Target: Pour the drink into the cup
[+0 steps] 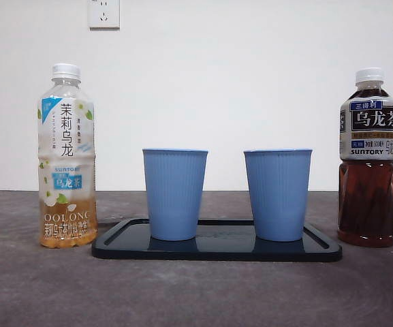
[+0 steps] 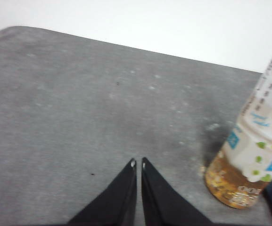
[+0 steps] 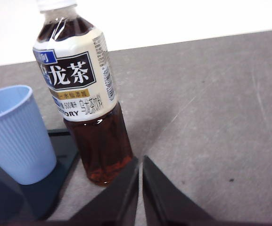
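Left end effector (image 2: pixel 137 163) and right end effector (image 3: pixel 140 160) closed, empty

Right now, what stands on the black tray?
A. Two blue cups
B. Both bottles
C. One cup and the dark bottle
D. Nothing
A: two blue cups stand upright on the tray, while the pale bottle and the dark bottle stand on the table off either end.

Staged lab-style test bench, indoors.
Bare white wall (image 1: pixel 250 88) with power sockets (image 1: pixel 103 13) at upper left and upper right; plain grey tabletop (image 1: pixel 196 293) below.
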